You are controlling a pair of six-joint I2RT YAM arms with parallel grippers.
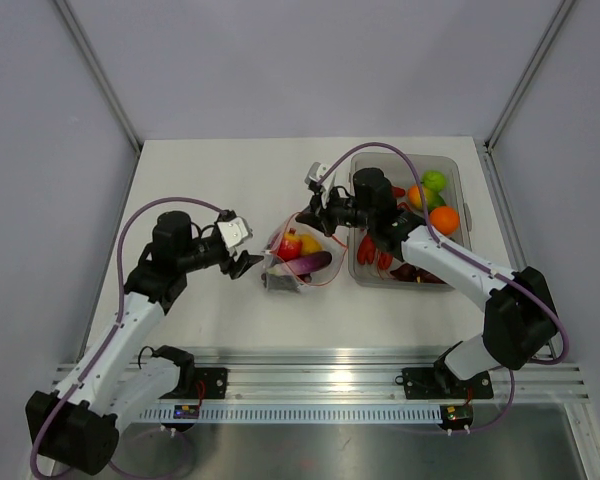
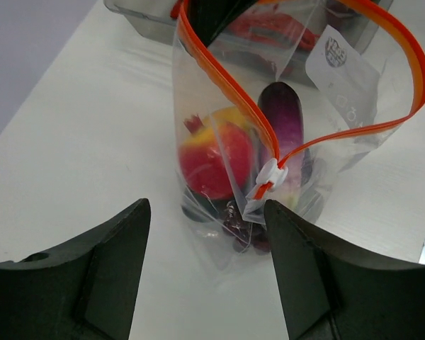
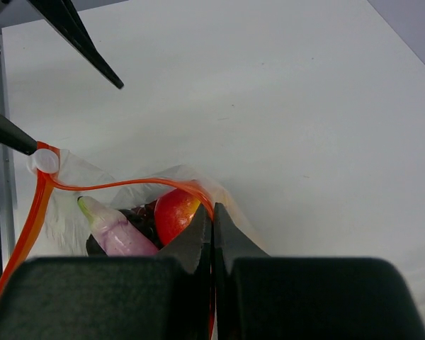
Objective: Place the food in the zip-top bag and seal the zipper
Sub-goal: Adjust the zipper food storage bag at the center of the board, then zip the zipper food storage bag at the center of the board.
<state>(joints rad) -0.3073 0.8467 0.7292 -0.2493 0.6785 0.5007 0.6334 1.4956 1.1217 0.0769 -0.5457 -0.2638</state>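
The zip-top bag [image 1: 283, 272] stands at the table's middle with its mouth open. Inside it are a red-yellow fruit [image 2: 209, 159], a purple eggplant [image 2: 283, 120] and dark grapes [image 2: 251, 230]. The orange zipper [image 2: 227, 85] loops round the mouth, and its white slider [image 2: 271, 173] sits at the end nearest my left gripper. My left gripper [image 2: 205, 209] is open, just short of the bag and slider, touching nothing. My right gripper [image 3: 212, 212] is shut on the zipper strip at the bag's far edge and holds that edge up. In the top view the left gripper [image 1: 248, 264] and the right gripper [image 1: 313, 222] flank the bag.
A rigid clear tub [image 1: 458, 180] stands right of the bag, under my right arm. It holds an orange [image 1: 443, 220], a green fruit [image 1: 434, 181] and red pieces [image 1: 368, 250]. Grey walls enclose the table on three sides.
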